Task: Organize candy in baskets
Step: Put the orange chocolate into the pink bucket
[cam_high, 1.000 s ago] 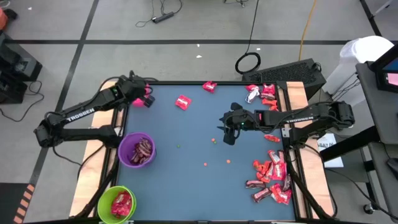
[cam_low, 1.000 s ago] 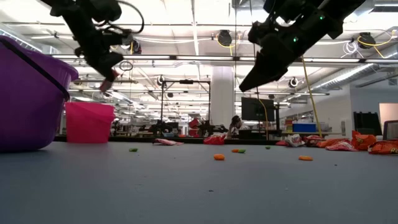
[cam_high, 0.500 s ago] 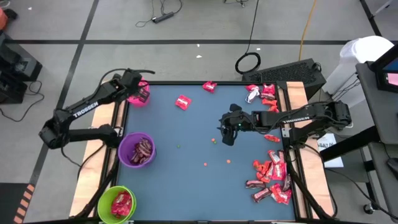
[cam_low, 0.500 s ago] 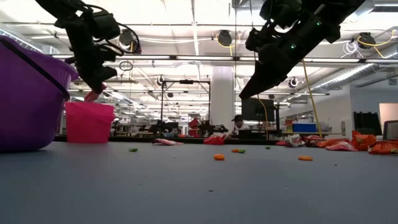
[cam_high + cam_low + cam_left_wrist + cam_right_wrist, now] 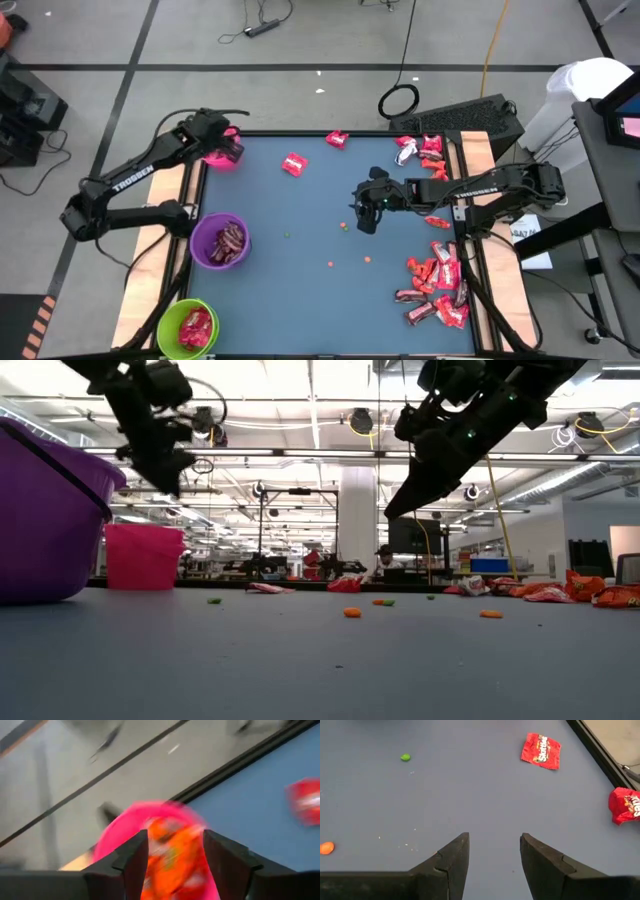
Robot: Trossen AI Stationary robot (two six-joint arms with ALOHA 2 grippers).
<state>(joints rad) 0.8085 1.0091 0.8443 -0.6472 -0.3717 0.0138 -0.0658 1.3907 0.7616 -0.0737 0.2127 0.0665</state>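
Note:
The pink basket (image 5: 215, 157) stands at the table's far left corner. My left gripper (image 5: 175, 837) hovers over it, open; an orange-wrapped candy (image 5: 172, 855) shows between and beyond its fingers, inside the basket (image 5: 117, 827). In the low view that gripper (image 5: 172, 480) hangs above the pink basket (image 5: 143, 557) with nothing at its tips. My right gripper (image 5: 367, 222) hangs open over the middle right of the table, with nothing between its fingers (image 5: 494, 840). The purple basket (image 5: 220, 240) holds dark brown candy; the green basket (image 5: 187, 328) holds red candy.
Two red candies (image 5: 294, 164) (image 5: 337, 139) lie near the far edge. More candy is heaped at the right edge (image 5: 437, 280) and at the far right corner (image 5: 425, 150). Small orange and green specks (image 5: 345, 226) dot the blue mat. The purple basket (image 5: 50, 520) looms at the near left.
My left gripper has swung a little toward the table's far left corner, over the pink basket, and has opened. The piece that showed at its fingertips in the low view is gone from them. My right gripper has kept still.

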